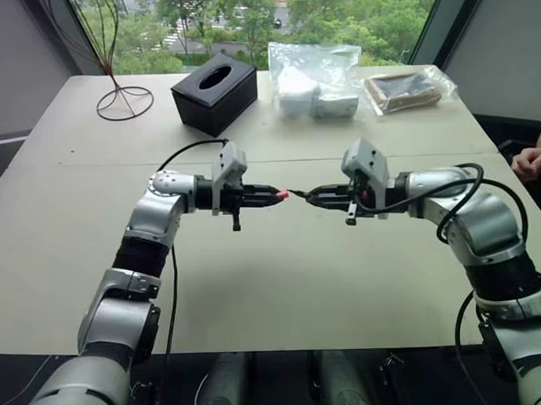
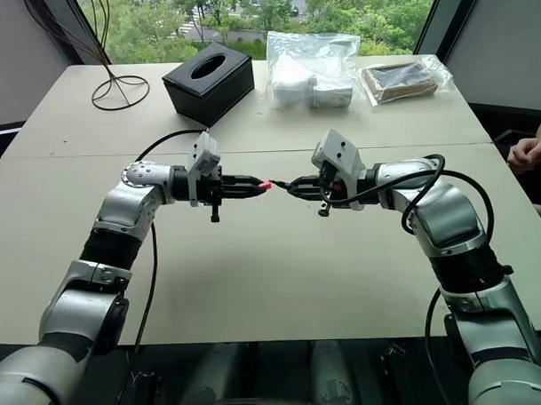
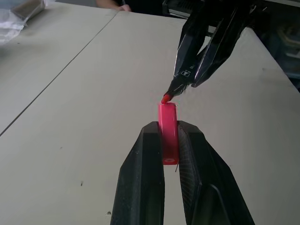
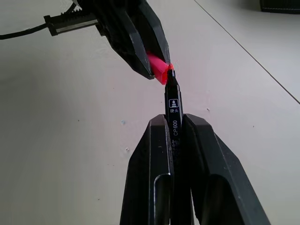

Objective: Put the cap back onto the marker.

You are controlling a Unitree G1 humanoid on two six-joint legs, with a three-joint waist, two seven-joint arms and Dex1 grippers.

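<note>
Above the middle of the table, my two grippers face each other tip to tip. The left gripper (image 1: 272,195) is shut on the red-pink cap (image 3: 168,131), whose open end points at the marker. The right gripper (image 1: 313,197) is shut on the dark marker (image 4: 173,110), its red tip (image 3: 166,98) right at the cap's mouth. From the right wrist view the tip meets the cap's edge (image 4: 158,67); whether it has entered the cap I cannot tell.
At the far side of the table stand a black tissue box (image 1: 214,92), a wire stand (image 1: 123,99) and clear plastic bags (image 1: 315,79) with packages. A person's hand (image 1: 533,161) rests at the right edge. Bare tabletop lies under both grippers.
</note>
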